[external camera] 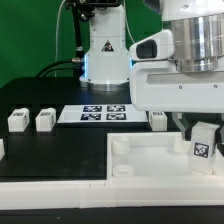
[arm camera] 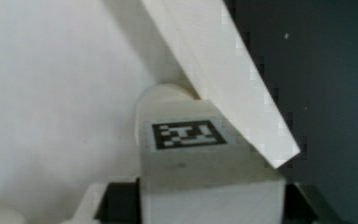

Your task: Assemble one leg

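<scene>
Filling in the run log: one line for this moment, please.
gripper: shut on leg | leg over tray | three legs loose

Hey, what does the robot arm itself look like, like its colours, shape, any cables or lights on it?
The arm is glossy white with rounded shells and silver bands at the joints; a blue glow shows at its base. Black cables hang behind it, toward the exterior view's left. The gripper has a boxy white body with a rounded silver housing above. Its finger pads appear black and blocky in the wrist view. No markings are legible on it.
</scene>
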You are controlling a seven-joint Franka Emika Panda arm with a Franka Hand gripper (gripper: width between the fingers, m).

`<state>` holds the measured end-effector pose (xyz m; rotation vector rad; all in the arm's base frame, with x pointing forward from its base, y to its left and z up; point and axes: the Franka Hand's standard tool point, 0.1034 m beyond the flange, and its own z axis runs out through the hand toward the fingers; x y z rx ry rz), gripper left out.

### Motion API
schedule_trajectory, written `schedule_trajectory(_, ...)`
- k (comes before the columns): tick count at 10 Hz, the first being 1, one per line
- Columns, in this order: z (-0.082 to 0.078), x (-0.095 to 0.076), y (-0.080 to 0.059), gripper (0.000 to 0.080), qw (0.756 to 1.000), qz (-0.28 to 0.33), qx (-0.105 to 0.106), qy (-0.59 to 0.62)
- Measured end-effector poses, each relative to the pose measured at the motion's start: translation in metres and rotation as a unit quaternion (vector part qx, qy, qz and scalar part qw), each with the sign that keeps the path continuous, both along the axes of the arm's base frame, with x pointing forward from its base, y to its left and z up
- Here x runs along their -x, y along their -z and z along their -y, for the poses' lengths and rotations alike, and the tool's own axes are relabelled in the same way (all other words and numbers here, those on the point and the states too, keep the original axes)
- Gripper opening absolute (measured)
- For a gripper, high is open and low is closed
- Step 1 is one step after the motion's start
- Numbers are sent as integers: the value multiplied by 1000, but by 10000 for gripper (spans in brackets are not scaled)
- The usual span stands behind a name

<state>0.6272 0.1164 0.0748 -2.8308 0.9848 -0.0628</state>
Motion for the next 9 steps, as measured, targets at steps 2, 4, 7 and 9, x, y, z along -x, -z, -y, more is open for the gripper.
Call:
schedule_trajectory(2,5,0,2,311,983,-10,-36,181)
schedule_trajectory(4,6,4,3,309,936,-26,-80,342)
schedule_trajectory(7,2,4,3,305,879,-52,-109,461)
schedule_trajectory(9,2,5,4,316,894,-47,-106,432)
